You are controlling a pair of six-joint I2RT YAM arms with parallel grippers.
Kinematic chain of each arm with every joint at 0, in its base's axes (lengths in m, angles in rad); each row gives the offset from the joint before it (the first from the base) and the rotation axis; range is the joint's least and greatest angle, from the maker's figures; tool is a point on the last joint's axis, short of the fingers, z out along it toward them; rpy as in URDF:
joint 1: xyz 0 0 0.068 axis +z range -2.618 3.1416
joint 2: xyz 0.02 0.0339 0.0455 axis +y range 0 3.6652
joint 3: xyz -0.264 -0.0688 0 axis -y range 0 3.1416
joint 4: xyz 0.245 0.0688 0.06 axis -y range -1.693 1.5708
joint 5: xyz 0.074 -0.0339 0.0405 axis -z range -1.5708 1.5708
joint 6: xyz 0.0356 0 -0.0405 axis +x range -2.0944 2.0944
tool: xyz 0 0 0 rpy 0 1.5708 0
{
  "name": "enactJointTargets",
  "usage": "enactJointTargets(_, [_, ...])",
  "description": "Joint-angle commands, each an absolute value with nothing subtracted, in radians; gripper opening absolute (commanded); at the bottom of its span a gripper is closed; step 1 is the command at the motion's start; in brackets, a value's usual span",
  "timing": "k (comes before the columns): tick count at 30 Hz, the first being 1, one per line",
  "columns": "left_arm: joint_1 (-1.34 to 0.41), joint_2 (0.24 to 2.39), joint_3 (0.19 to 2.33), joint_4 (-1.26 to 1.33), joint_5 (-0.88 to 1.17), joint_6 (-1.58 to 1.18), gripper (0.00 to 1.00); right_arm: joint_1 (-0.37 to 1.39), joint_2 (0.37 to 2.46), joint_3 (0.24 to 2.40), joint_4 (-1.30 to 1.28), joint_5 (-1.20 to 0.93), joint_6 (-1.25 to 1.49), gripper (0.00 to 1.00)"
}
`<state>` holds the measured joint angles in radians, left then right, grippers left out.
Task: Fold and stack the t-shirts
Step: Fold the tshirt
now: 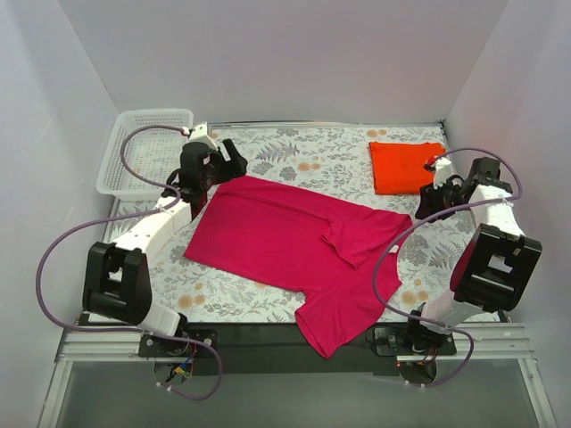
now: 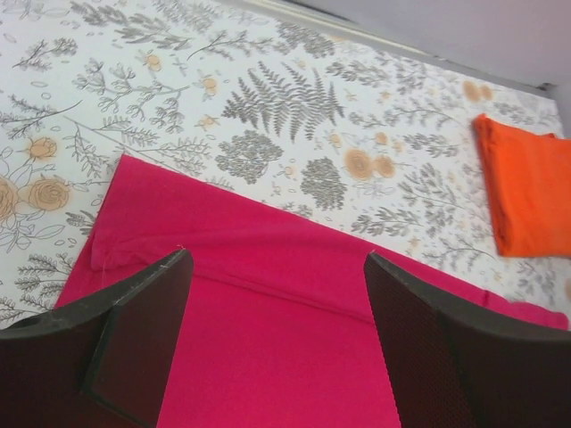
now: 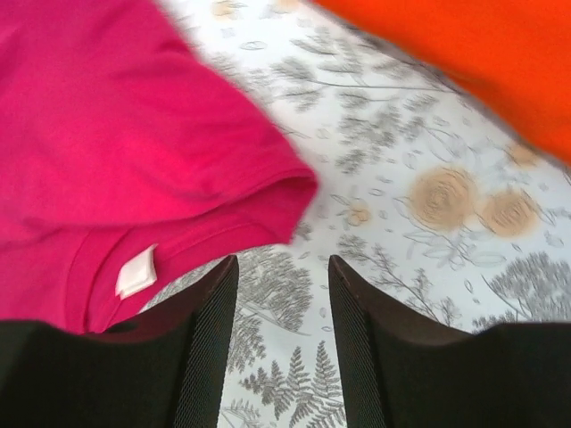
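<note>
The orange-red t-shirt point(image 1: 406, 167) is lying folded at the table's point(image 1: 303, 152) far right corner. The magenta t-shirt point(image 1: 285, 241) is lying across the middle, only partly folded, with one part overhanging the near edge. The left gripper point(image 2: 277, 260) is hovering wide and empty over the shirt's far left end. The right gripper point(image 3: 283, 260), its jaws parted, is holding nothing beside the collar. Judging by this, further folds and the stacking are remaining.

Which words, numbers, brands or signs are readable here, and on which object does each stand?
None can be read.
The small white label at the neck of the pink t-shirt shows no legible print; it is blurred.
The orange t-shirt, basket and tablecloth carry no text.
</note>
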<state>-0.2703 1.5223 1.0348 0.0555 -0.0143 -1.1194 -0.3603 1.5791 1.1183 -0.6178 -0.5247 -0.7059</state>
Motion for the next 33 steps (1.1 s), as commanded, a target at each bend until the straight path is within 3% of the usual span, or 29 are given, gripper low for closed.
enactJointTargets(1, [-0.261,1.401,1.003,0.046,0.063,-1.049,0.73,-0.339,1.536,1.152,-0.903,-0.756,-1.042,0.45])
enactJointTargets(4, [-0.250,1.278,0.947,0.009,0.060,-1.017,0.80,-0.218,1.506,1.091,-1.176,-0.911,-1.494,0.47])
enactJointTargets(7, [-0.238,1.146,0.863,-0.057,0.034,-1.012,0.85,-0.004,1.442,0.971,-1.207,-0.926,-1.598,0.48])
enactJointTargets(12, [-0.221,0.945,0.746,-0.237,-0.110,-1.149,0.90,0.323,1.378,0.928,-1.065,-0.951,-1.474,0.50])
enactJointTargets(15, [-0.210,0.841,0.703,-0.409,-0.178,-1.337,0.93,0.498,1.330,0.898,-0.964,-0.858,-1.320,0.50])
enactJointTargets(19, [-0.207,0.802,0.675,-0.650,-0.253,-1.621,0.87,0.695,1.256,0.838,-0.813,-0.668,-1.157,0.50])
enactJointTargets(24, [-0.204,0.946,0.629,-0.828,-0.273,-1.847,0.81,0.807,1.206,0.769,-0.770,-0.617,-1.105,0.51])
enactJointTargets(30, [-0.152,1.034,0.600,-0.750,-0.317,-1.942,0.76,0.874,1.172,0.712,-0.730,-0.560,-1.055,0.51])
enactJointTargets(33, [-0.130,1.075,0.584,-0.701,-0.330,-1.965,0.67,0.874,1.160,0.710,-0.735,-0.548,-1.049,0.51])
